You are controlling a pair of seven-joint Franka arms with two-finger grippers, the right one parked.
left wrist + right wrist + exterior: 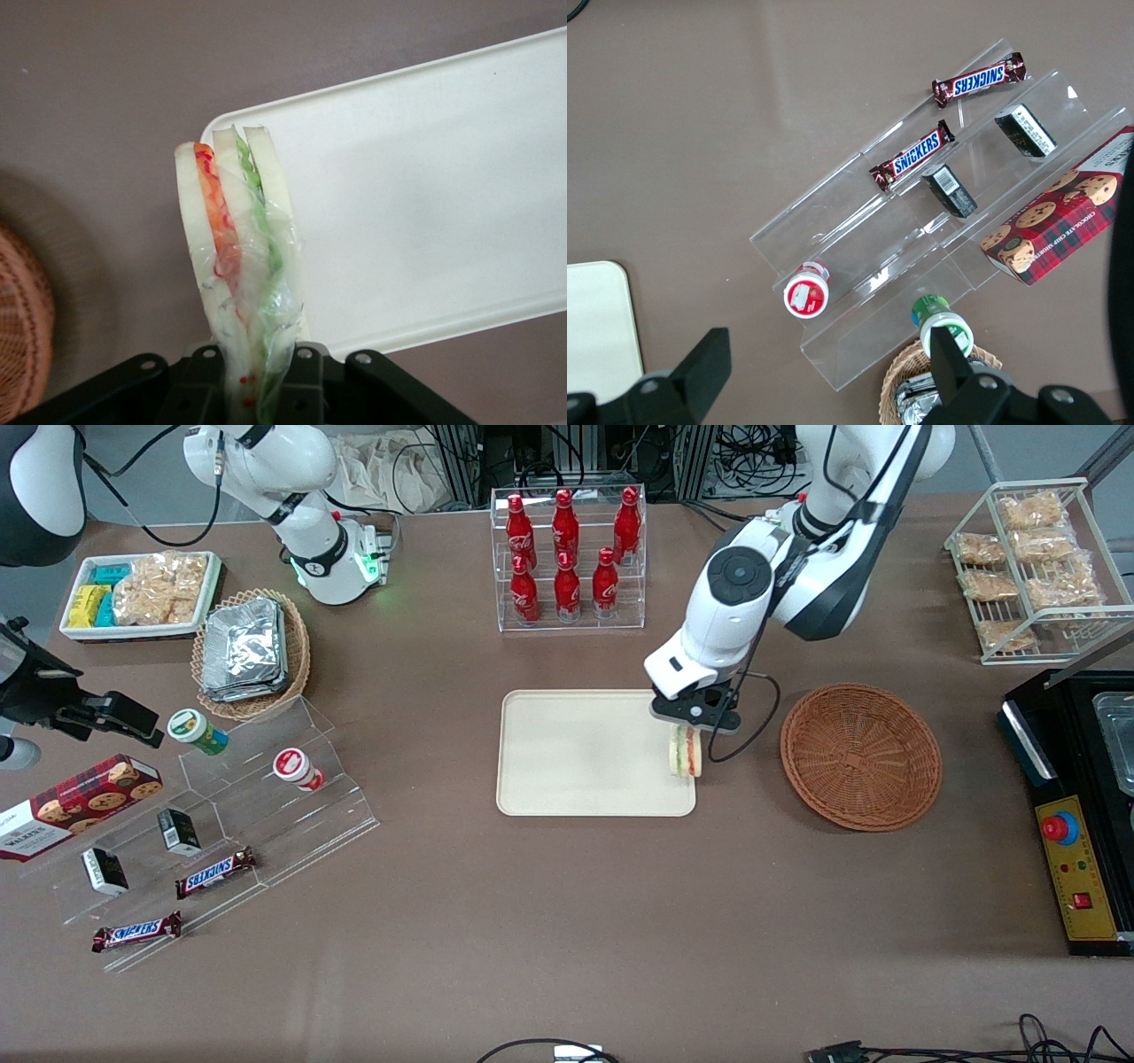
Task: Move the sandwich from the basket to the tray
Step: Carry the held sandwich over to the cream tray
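My left gripper (687,731) is shut on the sandwich (685,751), a clear-wrapped wedge of white bread with green, red and orange layers. It hangs over the edge of the cream-beige tray (576,757) that lies nearest the basket. In the left wrist view the sandwich (235,239) stands on edge over the tray's (425,195) rounded corner, pinched at its wrapped end by the gripper (252,390). The reddish-brown wicker basket (860,755) lies beside the tray toward the working arm's end, with nothing in it; its rim (22,336) shows beside the gripper.
A clear rack of red cola bottles (567,558) stands farther from the front camera than the tray. A tan basket of foil packs (251,651), a white bin of snacks (140,593) and a clear stepped stand (221,815) lie toward the parked arm's end. A wire rack (1032,567) and black machine (1076,815) flank the working arm's end.
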